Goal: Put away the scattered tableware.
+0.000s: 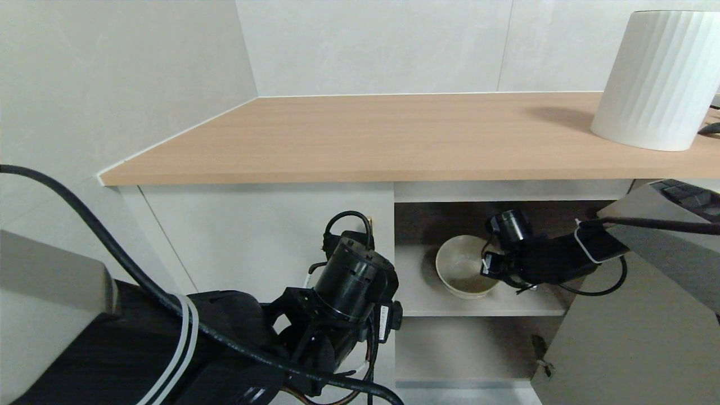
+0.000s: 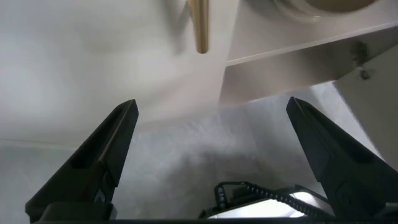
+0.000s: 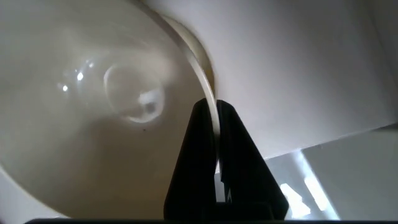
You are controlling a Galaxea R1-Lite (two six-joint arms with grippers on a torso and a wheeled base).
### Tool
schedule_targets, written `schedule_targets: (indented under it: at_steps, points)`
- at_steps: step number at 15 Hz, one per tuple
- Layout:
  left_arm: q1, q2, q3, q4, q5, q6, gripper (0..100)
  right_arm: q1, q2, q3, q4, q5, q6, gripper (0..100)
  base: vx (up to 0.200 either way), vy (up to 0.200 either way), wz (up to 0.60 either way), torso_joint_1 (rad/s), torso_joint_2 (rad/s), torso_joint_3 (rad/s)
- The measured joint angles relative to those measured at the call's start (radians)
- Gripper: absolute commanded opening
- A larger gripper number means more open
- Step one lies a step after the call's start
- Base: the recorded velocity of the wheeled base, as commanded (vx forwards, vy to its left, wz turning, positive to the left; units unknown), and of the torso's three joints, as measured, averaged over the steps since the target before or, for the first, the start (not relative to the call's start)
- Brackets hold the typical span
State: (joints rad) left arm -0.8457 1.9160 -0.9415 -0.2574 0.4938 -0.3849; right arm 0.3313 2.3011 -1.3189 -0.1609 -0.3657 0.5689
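1. Black, stiff plastic fingers of the right gripper (image 3: 216,134) are pinched down to a thin gap on the rim of a bowl (image 3: 93,118), with 1 finger inside the wall and 1 outside.
2. The left gripper (image 2: 211,106) is spread wide and carries nothing. It points at the pale floor below the closed cabinet door (image 1: 253,236), whose brass-coloured handle (image 2: 199,25) hangs near it.
3. The bowl is inside the open cabinet compartment, low over the upper shelf (image 1: 419,295), tilted with its mouth toward the robot. Whether its foot already touches the shelf cannot be told.
4. The bowl looks like glazed cream ceramic, rigid, smooth and glossy, with highlights in its round well. It is probably moderately heavy for a rim pinch, slippery under hard pads and liable to chip if dropped or knocked on the shelf edge.
5. The rim is the natural hold, since the wall there is thin enough for the narrow jaws. A hold on 1 side lets the bowl swing, so it should be set down slowly and level.
6. The shelf and cabinet panels are matte off-white laminate. The open door (image 1: 630,337) stands at the right.
7. Above, the countertop (image 1: 394,135) is flat with a warm wood grain and carries a white ribbed cylindrical container (image 1: 658,79).
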Motion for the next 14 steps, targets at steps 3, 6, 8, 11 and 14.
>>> schedule_targets:
  at_steps: [3,6,8,11,14]
  points:
    - [0.002,0.0,-0.001,0.0,0.0,0.0,100,0.011,0.001,0.009,0.0,-0.002,0.026,0,0.0,0.0,0.0,0.0,0.0,0.0]
    - [0.003,0.0,-0.002,0.0,0.0,0.0,100,0.019,0.001,0.012,-0.003,-0.002,0.04,0,0.0,0.0,0.0,0.0,0.0,0.0]
    - [0.004,0.0,-0.002,0.0,0.0,0.0,100,0.019,0.001,0.013,-0.002,-0.003,0.044,0,0.0,0.0,0.0,0.0,0.0,0.0]
    - [0.005,0.0,-0.002,0.0,0.0,0.0,100,0.019,0.0,0.025,-0.002,-0.018,0.054,0,0.0,0.0,0.0,0.0,0.0,0.0]
    - [0.006,0.0,-0.002,0.0,0.0,0.0,100,0.016,-0.005,0.037,-0.003,-0.019,0.061,0,0.0,0.0,0.0,0.0,0.0,0.0]
